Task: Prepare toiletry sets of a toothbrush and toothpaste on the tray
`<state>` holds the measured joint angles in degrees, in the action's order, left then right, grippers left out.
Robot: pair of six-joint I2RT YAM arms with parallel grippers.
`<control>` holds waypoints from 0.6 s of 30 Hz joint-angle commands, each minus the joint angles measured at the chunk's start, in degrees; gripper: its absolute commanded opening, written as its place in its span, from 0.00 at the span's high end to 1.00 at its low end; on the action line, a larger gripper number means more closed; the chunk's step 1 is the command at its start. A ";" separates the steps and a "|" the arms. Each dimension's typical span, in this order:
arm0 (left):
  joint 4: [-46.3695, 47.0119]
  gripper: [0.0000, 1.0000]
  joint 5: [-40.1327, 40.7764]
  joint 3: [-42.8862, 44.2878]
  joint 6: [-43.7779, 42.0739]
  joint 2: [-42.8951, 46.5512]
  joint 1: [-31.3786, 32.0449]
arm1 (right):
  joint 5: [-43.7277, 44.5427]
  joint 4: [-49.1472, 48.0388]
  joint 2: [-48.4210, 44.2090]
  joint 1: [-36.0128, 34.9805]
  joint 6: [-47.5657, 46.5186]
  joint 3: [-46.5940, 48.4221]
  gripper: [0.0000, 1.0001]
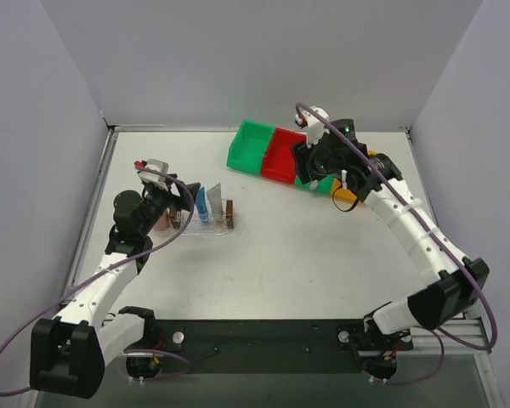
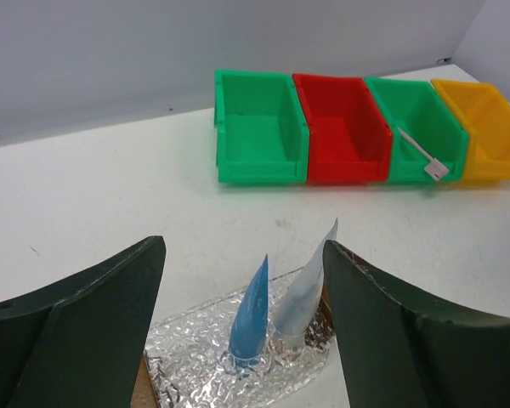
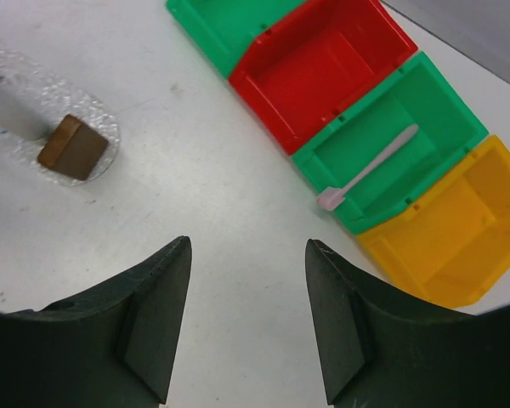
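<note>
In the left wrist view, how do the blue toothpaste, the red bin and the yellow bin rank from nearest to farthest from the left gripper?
1. Blue toothpaste, standing in the tray just ahead of the left gripper.
2. Red bin, farther back, slightly to the right.
3. Yellow bin, at the row's far right end.

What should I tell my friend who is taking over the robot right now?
Left end effector: open, empty, over the tray.
Right end effector: open, empty, near the green bin that sits beside the yellow bin.
Done: blue toothpaste and white toothpaste stand in the tray.
Left: the toothbrush lies in that green bin, head at the front rim. It looks like it needs moving to the tray.
</note>
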<state>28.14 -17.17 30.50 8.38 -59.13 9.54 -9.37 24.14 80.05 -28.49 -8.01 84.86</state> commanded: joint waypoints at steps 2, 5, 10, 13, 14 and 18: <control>-11.43 0.15 7.66 10.43 -1.61 2.71 -0.75 | 11.19 -2.08 9.23 3.44 8.01 5.40 0.50; -13.37 0.14 10.31 12.29 -3.02 3.15 -0.93 | 15.42 -2.17 14.77 3.44 9.68 8.20 0.50; -17.76 0.14 13.21 14.85 -4.34 3.67 -1.19 | 20.00 -2.52 23.28 4.49 9.94 12.25 0.50; -20.05 0.14 14.61 15.99 -4.78 3.67 -1.10 | 21.23 -2.34 27.59 5.55 11.61 14.63 0.50; -20.49 0.14 15.23 16.25 -4.78 3.67 -1.19 | 21.67 -2.08 28.66 5.73 12.14 15.07 0.51; -22.07 0.14 15.15 16.70 -4.69 3.68 -1.19 | 22.64 -1.64 32.09 6.95 14.51 15.95 0.52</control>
<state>8.51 -3.79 44.01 4.60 -56.42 8.78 9.50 21.98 110.50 -22.90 3.09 98.39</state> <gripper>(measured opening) 0.865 0.488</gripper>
